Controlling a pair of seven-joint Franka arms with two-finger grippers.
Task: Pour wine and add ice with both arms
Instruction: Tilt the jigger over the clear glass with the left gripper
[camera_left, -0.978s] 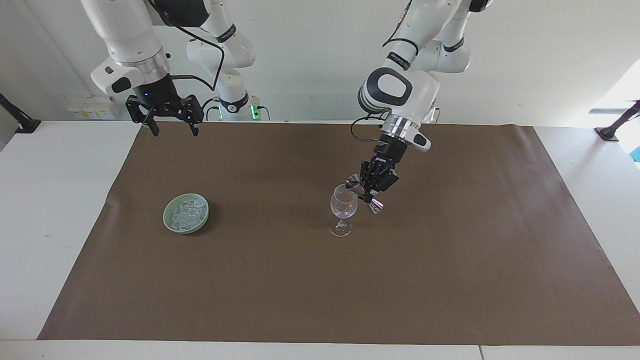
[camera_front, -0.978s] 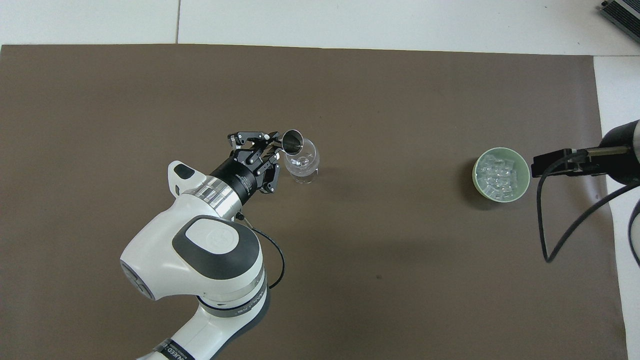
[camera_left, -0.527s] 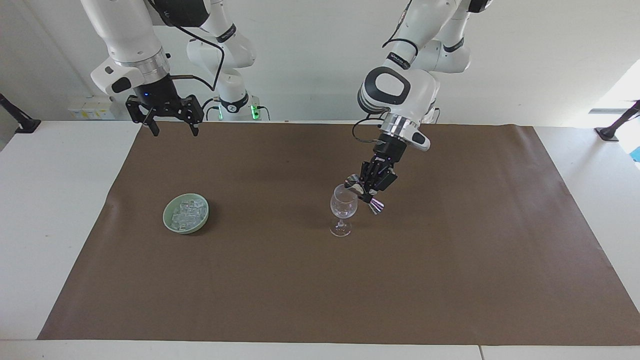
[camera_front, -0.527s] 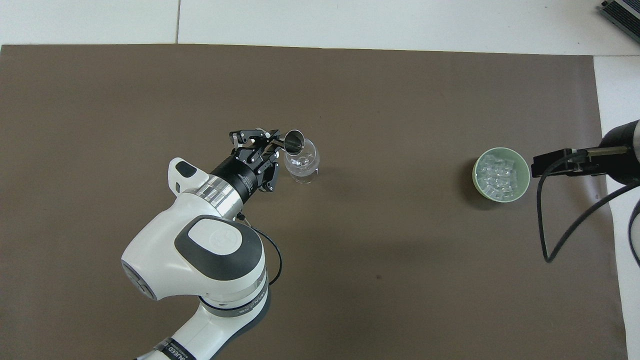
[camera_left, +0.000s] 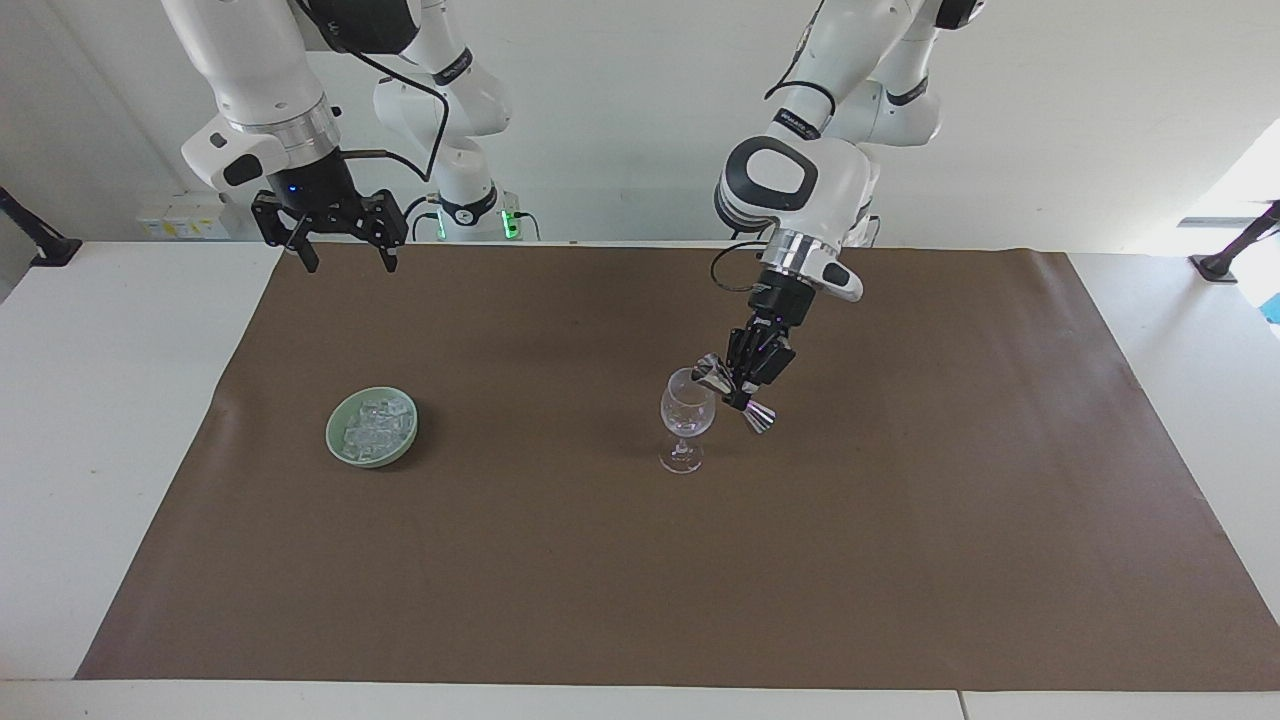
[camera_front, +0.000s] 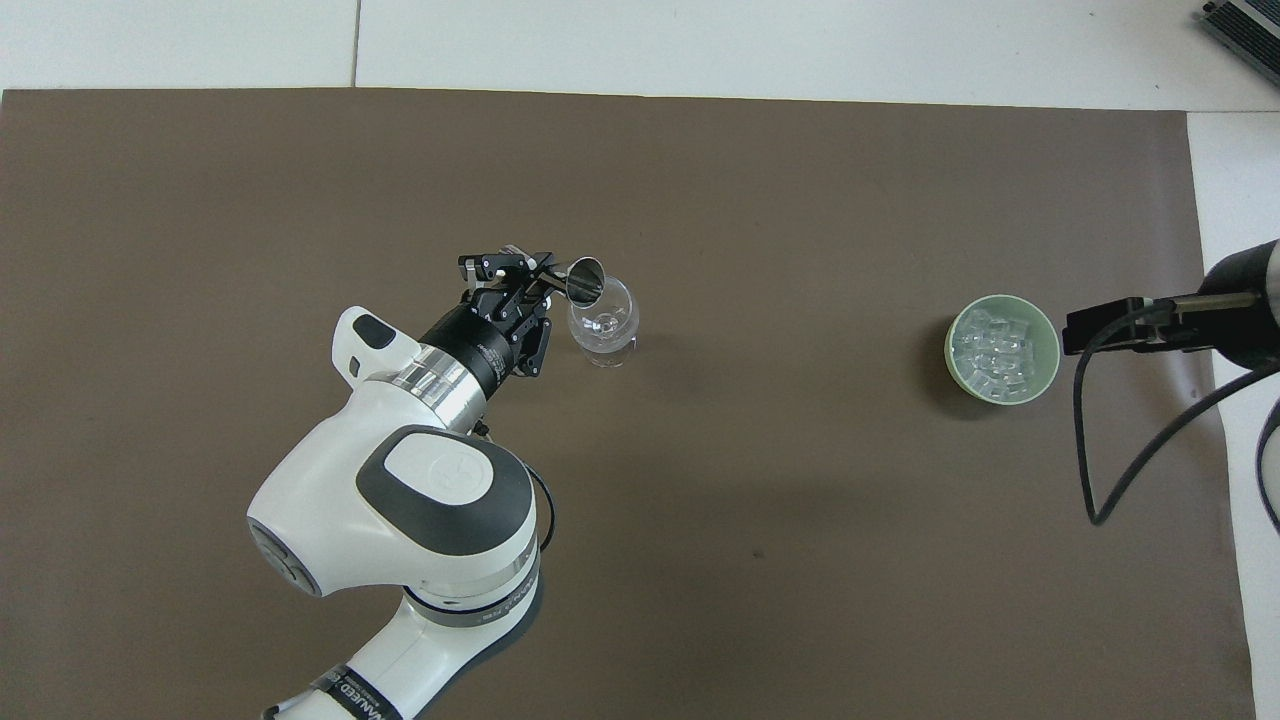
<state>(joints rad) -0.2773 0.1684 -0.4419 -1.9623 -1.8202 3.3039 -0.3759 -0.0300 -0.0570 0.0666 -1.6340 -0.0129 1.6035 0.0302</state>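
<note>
A clear stemmed wine glass (camera_left: 686, 412) (camera_front: 603, 325) stands upright mid-mat. My left gripper (camera_left: 742, 392) (camera_front: 545, 280) is shut on the waist of a small steel jigger (camera_left: 714, 372) (camera_front: 584, 281). The jigger is tipped steeply, its mouth at the glass's rim. I cannot make out any wine or a stream. The ice (camera_left: 375, 424) (camera_front: 997, 352) lies heaped in a pale green bowl (camera_left: 331, 434) (camera_front: 951, 345) toward the right arm's end. My right gripper (camera_left: 350, 265) hangs open and empty, well above the mat's edge by the robots.
A brown mat (camera_left: 640, 560) (camera_front: 700, 180) covers most of the white table (camera_left: 110, 400). The right arm's black cable (camera_front: 1090, 470) loops over the mat beside the bowl.
The left wrist has swung a little, tipping the jigger further over the glass's rim. The glass, the bowl and the right arm have not moved.
</note>
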